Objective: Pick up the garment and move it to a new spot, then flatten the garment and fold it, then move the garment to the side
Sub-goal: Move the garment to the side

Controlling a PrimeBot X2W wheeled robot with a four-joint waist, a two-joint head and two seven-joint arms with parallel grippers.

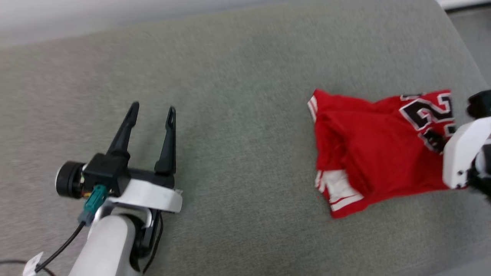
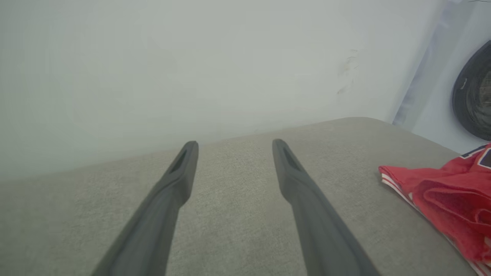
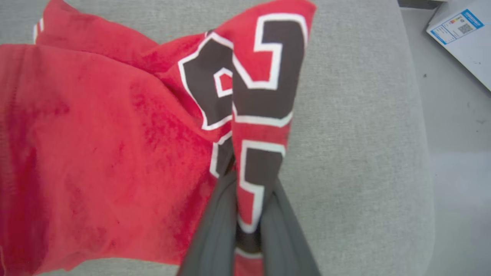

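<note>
Garment [image 1: 368, 153] [image 2: 441, 191] [image 3: 96, 153] at the right side of the padded worktop [image 1: 238, 115] [image 2: 230, 214] [image 3: 345, 115], crumpled, its long axis across the head view: striped trim and a white sleeve [image 1: 339, 189] point toward the robot's left, the black, white-outlined numerals [image 1: 425, 111] [image 3: 264, 76] toward its right. Red cloth soft and slightly fuzzy, lying in loose rounded folds; worktop cover a grey-green woven fabric with rounded edges. Right pincer [image 3: 251, 184] clamped on the garment, a printed fold drawn up between its two dark smooth fingers [image 3: 215, 230]; white wrist housing [image 1: 460, 153] at the garment's right end. Left pincer [image 1: 153, 107] [image 2: 234, 145] well apart from the garment, over bare fabric, its long tapered fingers spread and holding nothing. Pale wall [image 2: 191, 57] behind; white labelled box [image 3: 460, 34] on the floor
</note>
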